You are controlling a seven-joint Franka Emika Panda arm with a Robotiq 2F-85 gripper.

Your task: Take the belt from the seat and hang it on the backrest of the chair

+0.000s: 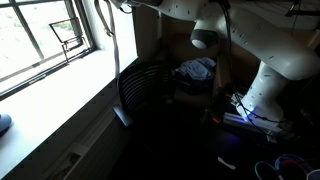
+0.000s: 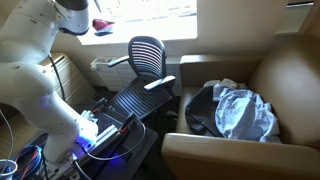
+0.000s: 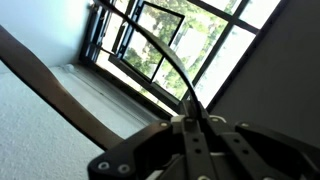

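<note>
So — arm (image 2: 30, 70): white, runs off the top edge in both exterior views.
Pincer (image 3: 190, 145): its dark body and fingers show, in the wrist view, facing a window (image 3: 170, 50) — closed on the belt.
Chair (image 2: 148, 55): black, beside the window.
Seat (image 2: 130, 100): dark.
Belt: held in the pincer, not on the seat; it crosses the wrist view as a brown strip.
Armchair (image 2: 290, 80): brown, clothes (image 2: 245, 110) heaped in it.
</note>
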